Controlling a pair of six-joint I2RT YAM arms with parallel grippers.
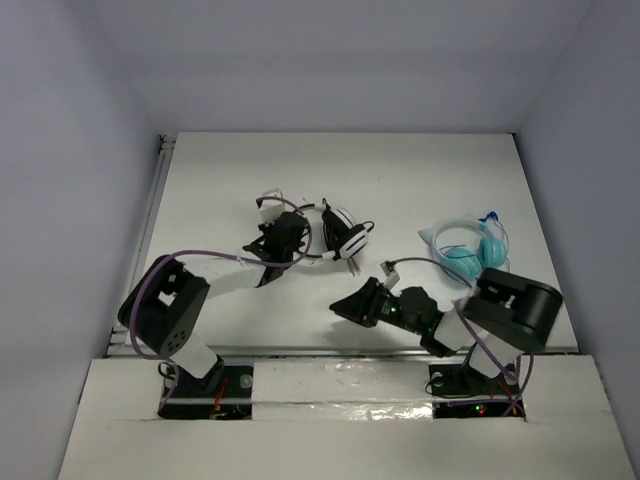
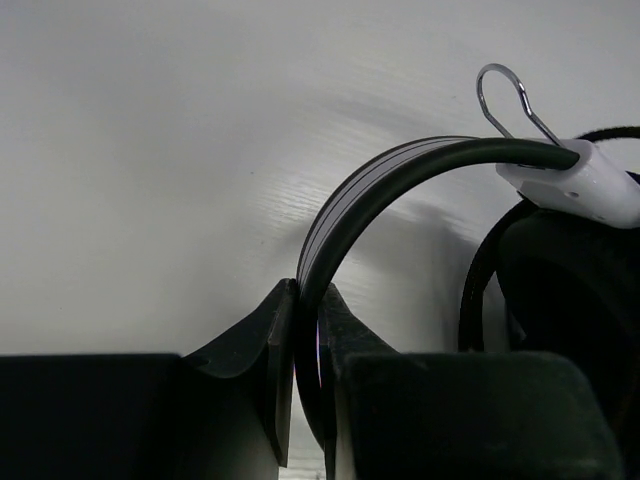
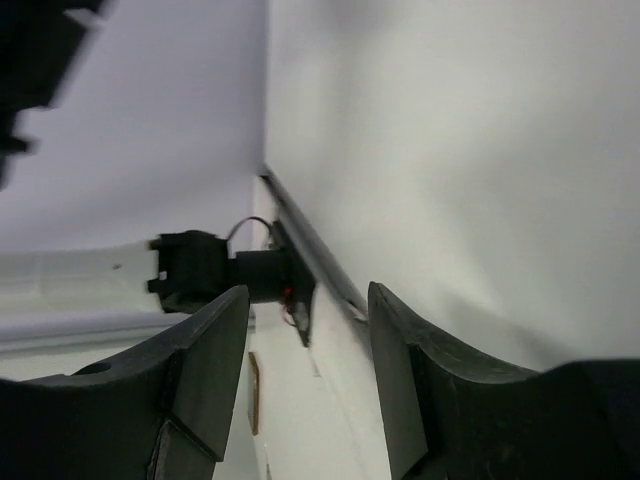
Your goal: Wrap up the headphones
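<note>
The black-and-white headphones [image 1: 338, 233] lie at the table's middle, earcups folded together, thin black cable trailing beside them. My left gripper [image 1: 290, 232] is shut on their thin black headband [image 2: 345, 215]; in the left wrist view the band rises from between my fingertips [image 2: 270, 335] and arcs right to a white hinge piece [image 2: 585, 185] with a metal wire loop, above a black earcup [image 2: 560, 290]. My right gripper [image 1: 345, 307] is open and empty, low over the table in front of the headphones. In the right wrist view [image 3: 310, 330] nothing sits between its fingers.
Teal headphones [image 1: 470, 250] with a clear band lie at the right, just behind my right arm. The left arm's base and the table's front rail [image 3: 310, 265] show in the right wrist view. Walls close in the table [image 1: 420, 170] on three sides.
</note>
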